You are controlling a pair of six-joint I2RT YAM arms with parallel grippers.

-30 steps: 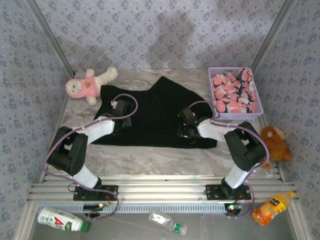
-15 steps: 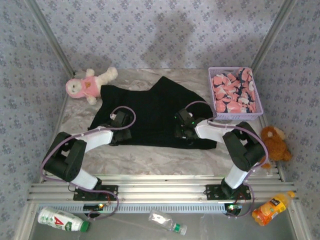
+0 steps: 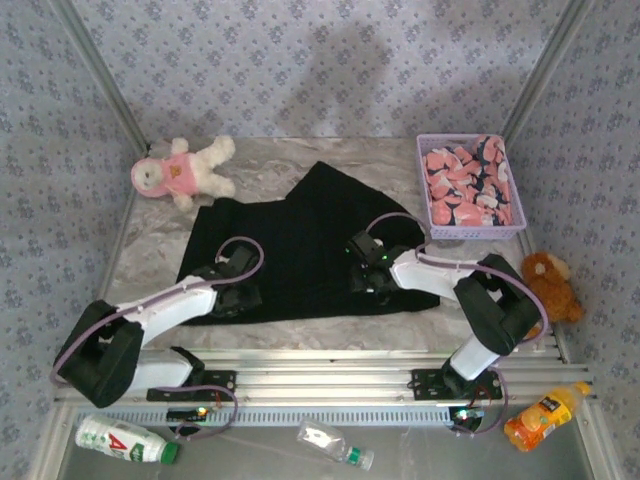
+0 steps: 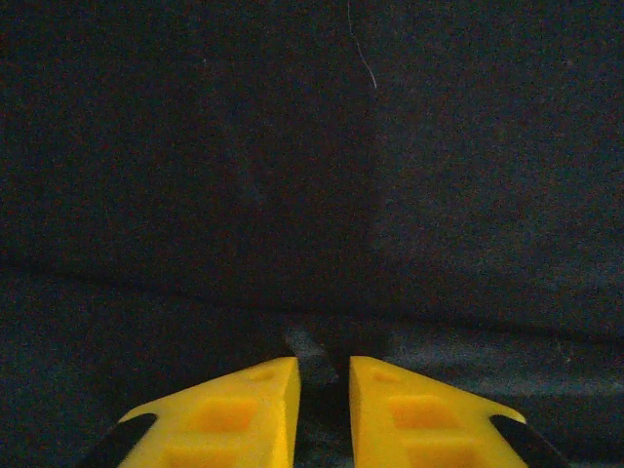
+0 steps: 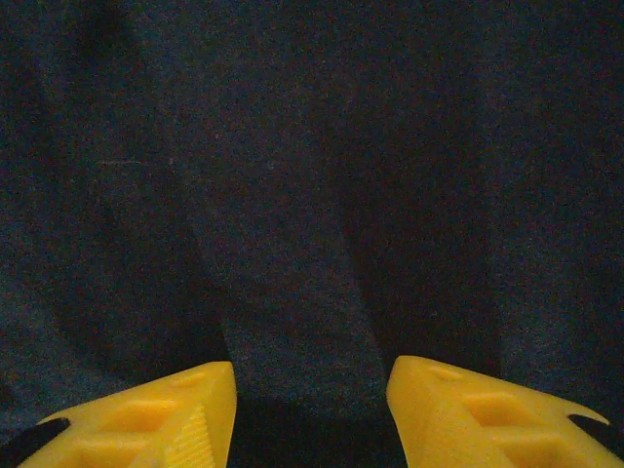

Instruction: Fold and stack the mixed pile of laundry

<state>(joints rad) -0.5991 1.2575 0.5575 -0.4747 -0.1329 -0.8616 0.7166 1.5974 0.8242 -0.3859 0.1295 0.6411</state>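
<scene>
A black T-shirt lies spread across the middle of the table. My left gripper sits low on its near left hem. In the left wrist view the yellow fingers stand a narrow gap apart with black cloth lying between them. My right gripper rests on the shirt's near right part. Its fingers are well apart, with a flat band of the shirt running between them. The pink printed garment lies bunched in the basket at the back right.
The lavender mesh basket stands at the right rear. A pink-and-white plush toy lies at the back left, touching the shirt's corner. A brown plush sits by the right wall. Bottles lie beyond the near rail.
Both grippers have drawn back toward the near edge, and the shirt's near hem has come with them. The right jaws have spread wider.
</scene>
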